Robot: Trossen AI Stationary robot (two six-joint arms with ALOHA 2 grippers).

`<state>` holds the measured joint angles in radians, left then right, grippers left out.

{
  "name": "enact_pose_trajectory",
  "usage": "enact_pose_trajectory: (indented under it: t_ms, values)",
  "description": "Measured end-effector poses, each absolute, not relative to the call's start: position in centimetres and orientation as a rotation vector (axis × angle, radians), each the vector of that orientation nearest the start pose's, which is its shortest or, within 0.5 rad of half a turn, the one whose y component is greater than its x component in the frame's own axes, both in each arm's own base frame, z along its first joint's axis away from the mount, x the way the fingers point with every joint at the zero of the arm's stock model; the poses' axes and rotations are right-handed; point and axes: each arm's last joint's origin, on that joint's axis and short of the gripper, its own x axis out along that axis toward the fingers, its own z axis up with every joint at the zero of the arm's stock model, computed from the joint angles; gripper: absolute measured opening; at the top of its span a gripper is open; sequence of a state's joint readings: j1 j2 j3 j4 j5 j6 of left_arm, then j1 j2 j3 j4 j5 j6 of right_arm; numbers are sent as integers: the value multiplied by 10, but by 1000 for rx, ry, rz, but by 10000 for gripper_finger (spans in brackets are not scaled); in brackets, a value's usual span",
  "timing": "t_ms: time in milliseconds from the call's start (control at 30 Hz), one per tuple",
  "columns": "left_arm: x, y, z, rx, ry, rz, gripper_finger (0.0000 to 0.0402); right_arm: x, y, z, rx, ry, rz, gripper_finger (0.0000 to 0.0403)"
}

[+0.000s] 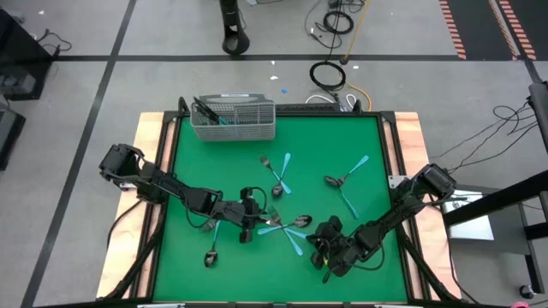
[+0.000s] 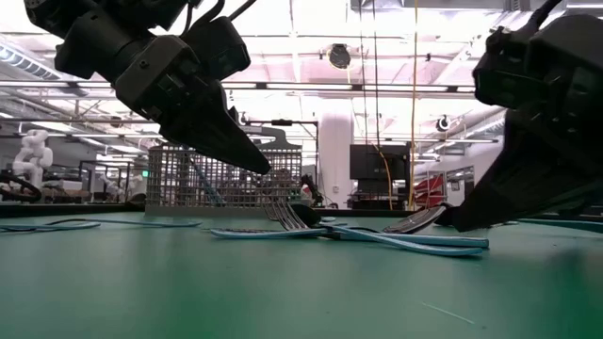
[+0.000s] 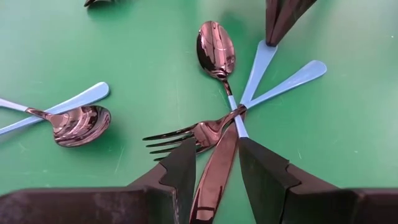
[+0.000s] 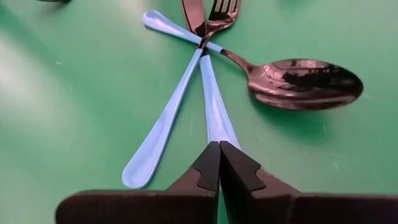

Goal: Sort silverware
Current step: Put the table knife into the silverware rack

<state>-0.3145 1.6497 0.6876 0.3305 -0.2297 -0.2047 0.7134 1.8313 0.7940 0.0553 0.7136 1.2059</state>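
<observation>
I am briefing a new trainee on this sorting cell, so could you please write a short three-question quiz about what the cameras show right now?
1. True or false: the wire-mesh basket already holds some utensils.
2. Multiple choice: the left gripper has its open fingers on either side of A) a light blue handle, B) a dark metal blade, C) a spoon bowl.
3. Fill in: the right gripper is ____, its tips pressing on a light blue handle.

Key
1. True; dark and blue pieces stand in it.
2. B, the dark metal blade in the crossed pile.
3. Shut.
</observation>
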Motion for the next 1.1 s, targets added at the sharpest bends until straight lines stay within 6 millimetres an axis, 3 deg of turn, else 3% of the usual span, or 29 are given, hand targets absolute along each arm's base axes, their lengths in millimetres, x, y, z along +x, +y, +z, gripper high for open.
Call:
enact_pose_trajectory:
  t_ms: [600,833,1100]
  values:
    - [300,-92,134,-50,604,-74,125,241,195,96,574,601,-488,0]
    - [315,-98,121,-43,662,-117,125,244,200,71,633,567,-529,0]
    - [328,-100,127,98,793,-82,125,244,202,71,642,575,-502,0]
